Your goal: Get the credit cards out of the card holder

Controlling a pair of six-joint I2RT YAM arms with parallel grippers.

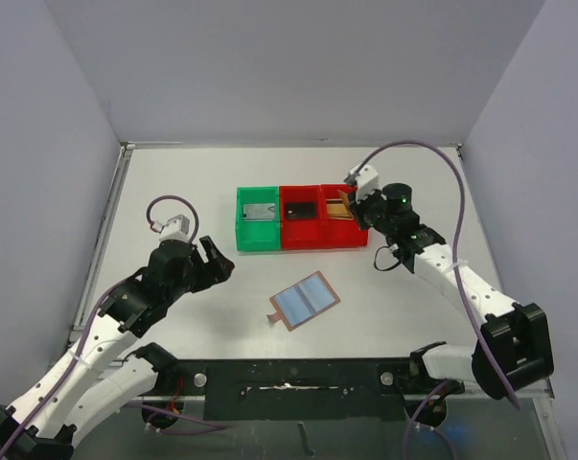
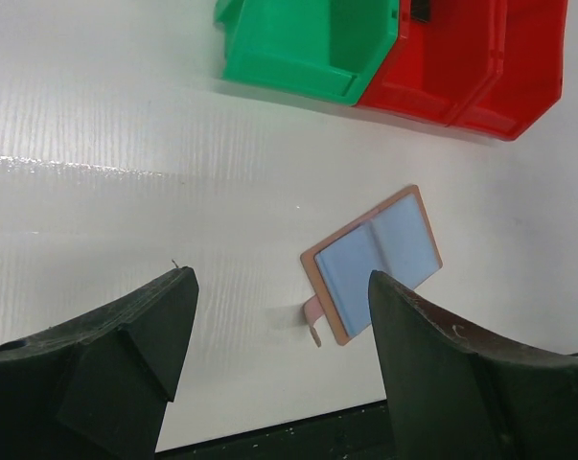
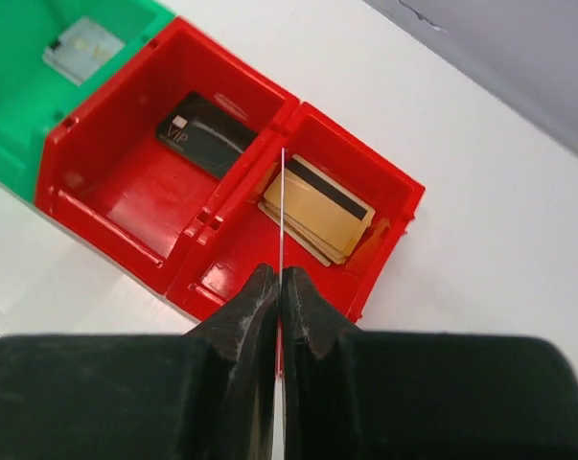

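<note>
Your right pincer [image 3: 281, 287] is pinching a thin card [image 3: 282, 211] edge-on above the rightmost red bin [image 3: 360, 153], at the far side of the tabletop [image 1: 173, 172]. Gold cards [image 3: 327, 216] lie in that bin. Lower the card inside the bin's walls and tilt it flat before you release, so it settles on that stack. Your left pincer [image 2: 279, 283] is spread and empty. The card holder [image 1: 305, 301] lies open, blue lining up, mid-tabletop toward the near edge. You cannot tell if cards remain inside.
</note>
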